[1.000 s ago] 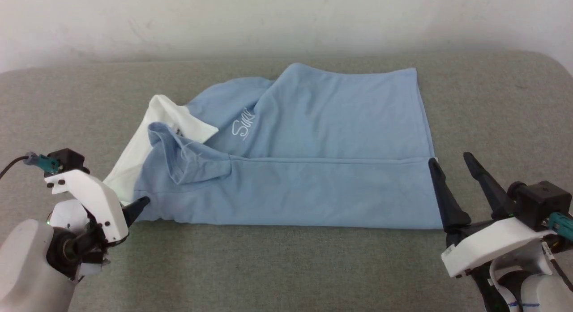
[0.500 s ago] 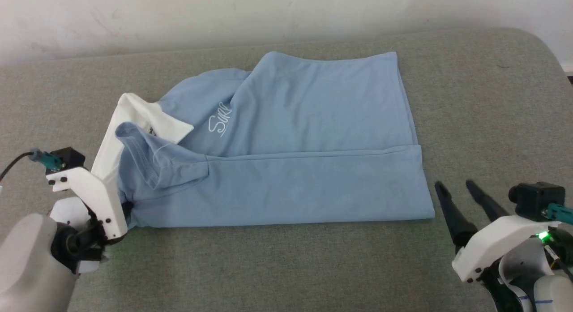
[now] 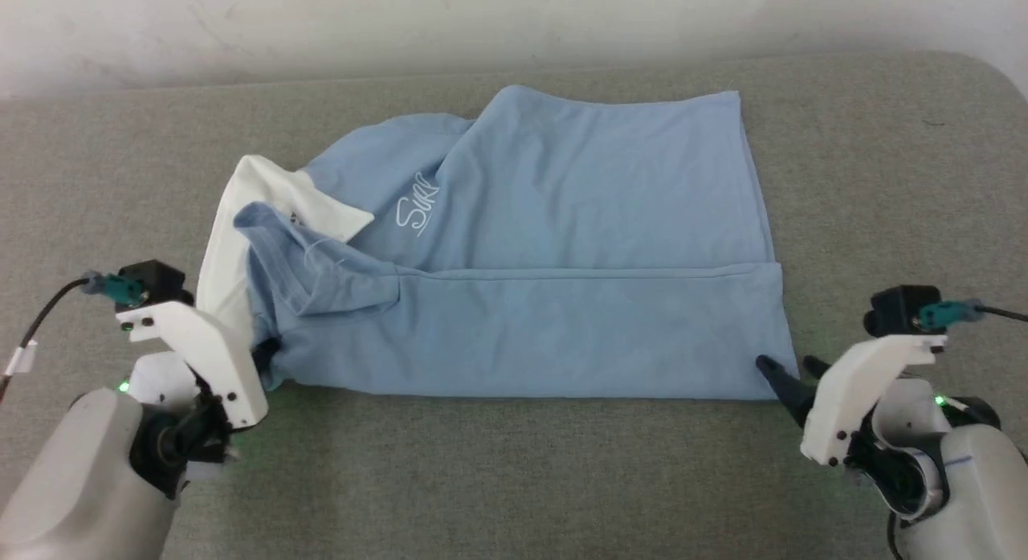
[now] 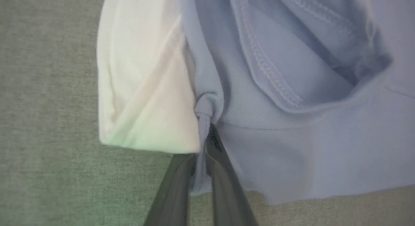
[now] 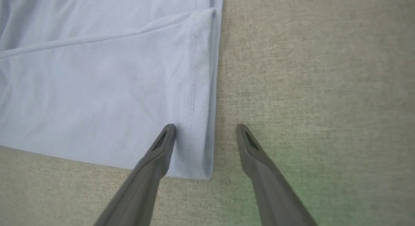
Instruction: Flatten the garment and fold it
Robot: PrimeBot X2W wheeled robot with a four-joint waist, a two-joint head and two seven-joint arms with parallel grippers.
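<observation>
Grey woven upholstery (image 3: 514,480) spreads under everything, with a pale wall (image 3: 514,22) behind its far edge. At the middle of it lies the garment (image 3: 562,263), face up. Its long axis runs left to right, with the white collar (image 3: 241,222) pointing left and the bottom hem (image 3: 763,222) facing right. The script logo (image 3: 419,206) shows on the far half. The near side is already turned lengthwise over the front, a sleeve (image 3: 321,275) lying on top of it, so the shirt reads as a half-made long fold.

The left gripper (image 3: 269,355) sits at the near left corner. In its wrist view its fingers (image 4: 214,154) are pinched tight on a small bunch of blue fabric just beside the collar. The right gripper (image 3: 783,371) is at the near right corner with its jaws spread: one finger (image 5: 162,145) rests over the stitched hem and the other over bare upholstery, so it holds nothing yet. This pairing looks meant to take both ends of the near edge, so the strip can be tensioned along its length and moved evenly, without skewing.
</observation>
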